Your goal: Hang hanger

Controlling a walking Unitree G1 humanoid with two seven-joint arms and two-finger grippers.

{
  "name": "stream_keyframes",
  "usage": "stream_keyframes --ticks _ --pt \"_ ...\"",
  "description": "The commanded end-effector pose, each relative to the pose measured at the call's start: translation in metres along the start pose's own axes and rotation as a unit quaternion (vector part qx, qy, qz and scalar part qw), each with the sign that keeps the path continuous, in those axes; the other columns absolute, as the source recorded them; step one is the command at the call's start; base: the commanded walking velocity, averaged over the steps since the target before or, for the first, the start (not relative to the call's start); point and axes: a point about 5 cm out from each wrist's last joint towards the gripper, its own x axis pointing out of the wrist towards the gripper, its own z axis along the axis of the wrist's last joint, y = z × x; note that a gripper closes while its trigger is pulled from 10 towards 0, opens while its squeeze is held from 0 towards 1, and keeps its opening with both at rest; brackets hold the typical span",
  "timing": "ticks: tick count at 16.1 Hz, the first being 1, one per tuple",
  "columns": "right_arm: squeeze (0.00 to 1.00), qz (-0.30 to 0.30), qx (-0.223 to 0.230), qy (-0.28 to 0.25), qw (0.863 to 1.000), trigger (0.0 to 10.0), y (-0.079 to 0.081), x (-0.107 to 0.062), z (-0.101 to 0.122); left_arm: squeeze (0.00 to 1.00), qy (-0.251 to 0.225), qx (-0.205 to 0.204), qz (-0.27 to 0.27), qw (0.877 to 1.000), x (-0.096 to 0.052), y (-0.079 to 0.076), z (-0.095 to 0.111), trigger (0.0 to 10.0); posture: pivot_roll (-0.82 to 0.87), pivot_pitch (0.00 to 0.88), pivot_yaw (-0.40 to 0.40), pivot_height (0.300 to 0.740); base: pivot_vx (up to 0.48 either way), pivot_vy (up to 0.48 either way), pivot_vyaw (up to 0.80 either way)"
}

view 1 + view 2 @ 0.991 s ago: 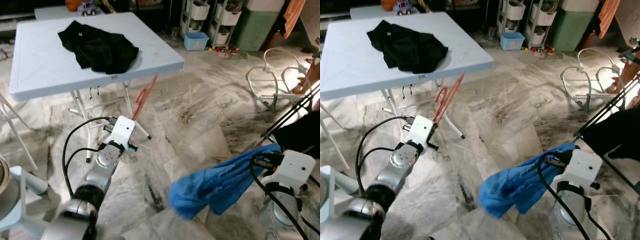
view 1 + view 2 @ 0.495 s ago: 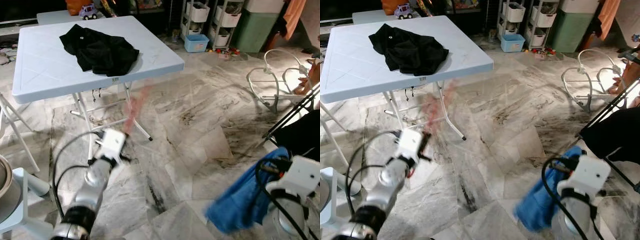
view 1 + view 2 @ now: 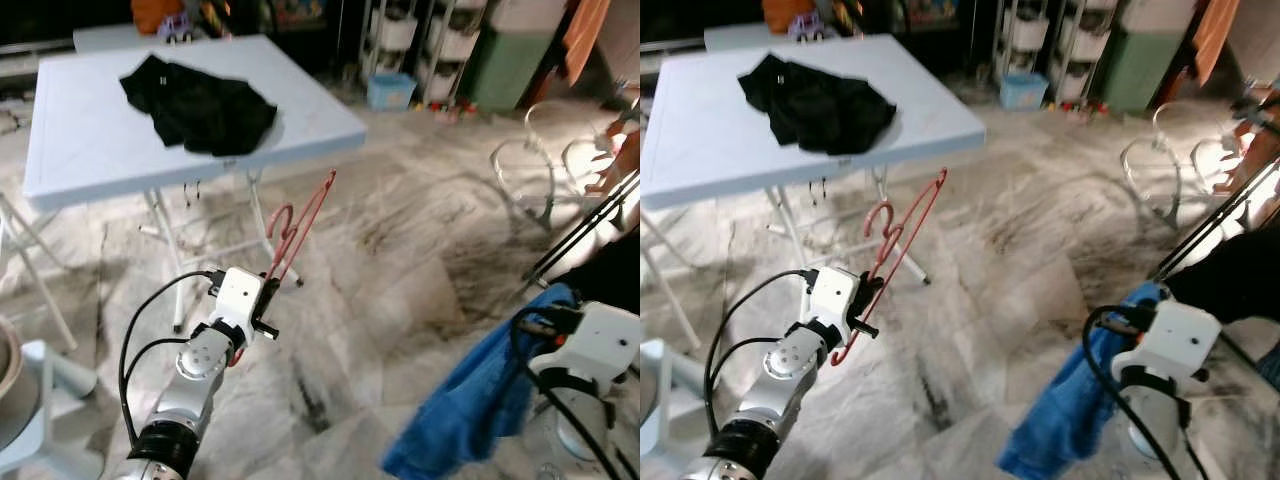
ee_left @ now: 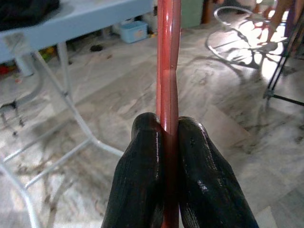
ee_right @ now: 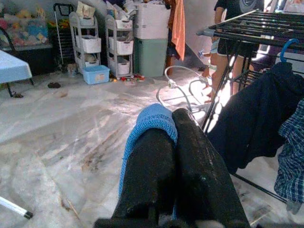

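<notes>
While my left gripper (image 4: 167, 142) pinches the red hanger (image 3: 297, 228) between its 2 fingers, hook uppermost, my right gripper (image 5: 173, 137) is clamped on a blue cloth (image 3: 470, 400) hanging beneath it.

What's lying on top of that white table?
A crumpled black garment lies on the table. Whatever the cloth covers is hidden.
</notes>
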Motion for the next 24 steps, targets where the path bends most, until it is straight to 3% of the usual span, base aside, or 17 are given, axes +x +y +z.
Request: stream_keyframes --ticks 1,10,15,17,19,21,24 --pt "0.0 -0.005 -0.001 -0.014 1.0 10.0 -0.002 0.001 0.007 0.0 -0.015 -0.01 -0.004 1.0 0.009 0.0 0.012 10.0 0.1 0.019 -0.075 0.74 0.368 0.0 -0.8" --pt "0.0 -0.005 -0.002 -0.011 1.0 10.0 -0.003 0.001 0.005 0.0 0.001 -0.033 0.009 0.999 0.021 0.007 0.019 10.0 0.08 0.009 -0.069 0.74 0.354 0.0 -0.7" --pt "0.0 -0.008 -0.006 -0.003 1.0 10.0 -0.008 -0.001 0.001 0.0 0.016 -0.055 0.023 0.998 0.02 0.002 0.01 10.0 0.09 0.002 -0.096 0.74 0.215 0.0 0.0" --pt "0.0 0.004 -0.012 -0.003 1.0 10.0 -0.008 0.002 0.002 0.0 0.031 -0.043 0.047 0.997 0.018 0.003 0.005 10.0 0.09 0.001 -0.104 0.74 0.0 0.0 0.0" --pt "0.0 0.002 -0.009 0.002 1.0 10.0 -0.011 0.002 0.0 0.0 0.05 -0.039 0.066 0.996 0.011 0.009 -0.003 10.0 0.1 0.001 -0.105 0.74 0.0 0.0 0.0" --pt "0.0 0.004 -0.009 0.019 1.0 10.0 -0.012 -0.001 -0.01 0.0 0.095 -0.043 0.102 0.989 -0.009 0.027 -0.026 10.0 0.13 0.004 -0.113 0.74 0.0 0.0 0.0" --pt "0.0 0.021 0.002 0.029 0.999 10.0 -0.003 0.003 -0.014 0.0 0.113 -0.035 0.106 0.987 -0.024 0.03 -0.04 10.0 0.15 0.014 -0.134 0.74 0.0 0.0 0.0"
